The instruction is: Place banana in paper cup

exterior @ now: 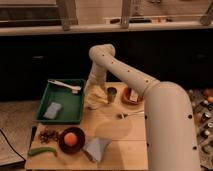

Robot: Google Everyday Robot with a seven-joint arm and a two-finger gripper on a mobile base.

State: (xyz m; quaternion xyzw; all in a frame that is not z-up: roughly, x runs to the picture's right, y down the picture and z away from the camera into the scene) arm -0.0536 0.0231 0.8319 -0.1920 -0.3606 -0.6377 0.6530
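The paper cup [92,102] is a short white-cream cup standing on the wooden table just right of the green tray. A pale yellow banana [99,96] lies at the cup's top, sticking out to the right towards the metal cup. My gripper [94,89] is at the end of the white arm, directly above the cup and banana, and it partly hides them. I cannot tell whether the banana rests in the cup or is held by the gripper.
A small dark metal cup [111,94] and a brown plate [131,96] stand right of the paper cup. The green tray [70,106] holds a white brush [65,85] and a blue sponge [52,110]. Nearer are a utensil [129,115], a dark bowl with an orange [71,139], a green pod [41,151] and a grey cloth [96,147].
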